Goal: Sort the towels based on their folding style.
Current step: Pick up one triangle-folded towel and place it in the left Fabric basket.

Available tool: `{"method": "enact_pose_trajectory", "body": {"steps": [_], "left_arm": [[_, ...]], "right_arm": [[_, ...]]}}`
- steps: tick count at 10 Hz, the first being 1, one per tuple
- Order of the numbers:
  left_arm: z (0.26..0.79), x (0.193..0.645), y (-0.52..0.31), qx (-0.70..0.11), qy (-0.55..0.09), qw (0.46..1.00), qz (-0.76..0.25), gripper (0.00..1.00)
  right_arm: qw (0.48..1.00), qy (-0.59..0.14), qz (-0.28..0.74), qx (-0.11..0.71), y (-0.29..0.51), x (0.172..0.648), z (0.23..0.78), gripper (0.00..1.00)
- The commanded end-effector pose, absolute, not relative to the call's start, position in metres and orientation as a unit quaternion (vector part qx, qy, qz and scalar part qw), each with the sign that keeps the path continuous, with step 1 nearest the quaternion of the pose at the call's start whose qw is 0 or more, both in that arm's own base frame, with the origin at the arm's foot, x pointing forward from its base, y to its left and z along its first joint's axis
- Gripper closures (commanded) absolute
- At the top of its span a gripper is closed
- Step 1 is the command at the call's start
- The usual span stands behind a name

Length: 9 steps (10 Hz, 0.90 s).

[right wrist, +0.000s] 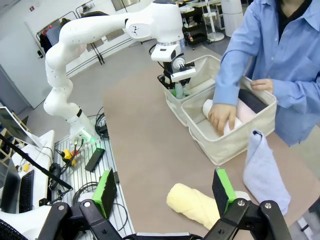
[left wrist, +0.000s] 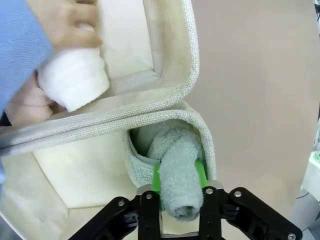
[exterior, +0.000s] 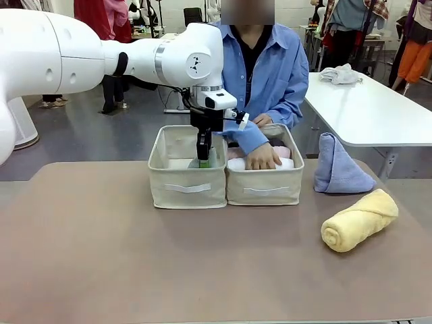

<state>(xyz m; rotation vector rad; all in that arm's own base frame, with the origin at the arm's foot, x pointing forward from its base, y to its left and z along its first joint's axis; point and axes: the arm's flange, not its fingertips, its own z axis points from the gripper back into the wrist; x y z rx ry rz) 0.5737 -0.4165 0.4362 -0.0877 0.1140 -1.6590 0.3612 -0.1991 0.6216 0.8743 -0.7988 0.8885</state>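
Hanging straight down into the left fabric box, the left pincer is clamping the narrow tip of the mint-green cone; its green pads are lying against both sides of the terry tip, with no gap showing in the left wrist view, so I am reading it as gripping the towel and not as open. The cone's long axis is running in line with the pincer's own fingers, point up between the pads and wide base down; the base is sitting in the box's corner, tucked against the wall it shares with the right fabric box. That alignment is what the coming move is turning on, in my judgement; the towel is lying directly below the pads, so parting them and rising straight up should be leaving the cone standing, while any sideways drift risks dragging the tip over or catching the box rim.

A person's hand is pressing on a white roll in the right box, just across the shared wall, close to the left arm but apart from it.

The right pincer is hovering wide open and gripping nothing above the desk; the yellow roll and the periwinkle cone are lying loose on the robot's right side of the desk, nearer to that arm than to the left one.
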Motion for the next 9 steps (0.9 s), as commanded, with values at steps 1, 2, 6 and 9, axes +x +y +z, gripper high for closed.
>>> {"method": "enact_pose_trajectory", "body": {"steps": [1, 2, 6, 9], "left_arm": [[0.4284, 0.5783, -0.4175, -0.024, 0.058, 0.662, -0.747, 0.09], [0.4286, 0.5780, -0.4175, -0.024, 0.059, 0.661, -0.748, 0.00], [0.4294, 0.5769, -0.4175, -0.019, 0.057, 0.658, -0.750, 0.00], [0.4338, 0.5770, -0.4159, -0.005, 0.044, 0.662, -0.748, 0.00]], "right_arm": [[0.738, -0.361, 0.407, 0.399, -0.1988, 0.3607, 0.6212, 0.00], [0.738, -0.361, 0.407, 0.399, -0.1988, 0.3607, 0.6212, 0.00], [0.738, -0.361, 0.407, 0.399, -0.1988, 0.3607, 0.6212, 0.00], [0.738, -0.361, 0.407, 0.399, -0.1988, 0.3607, 0.6212, 0.00]]}}
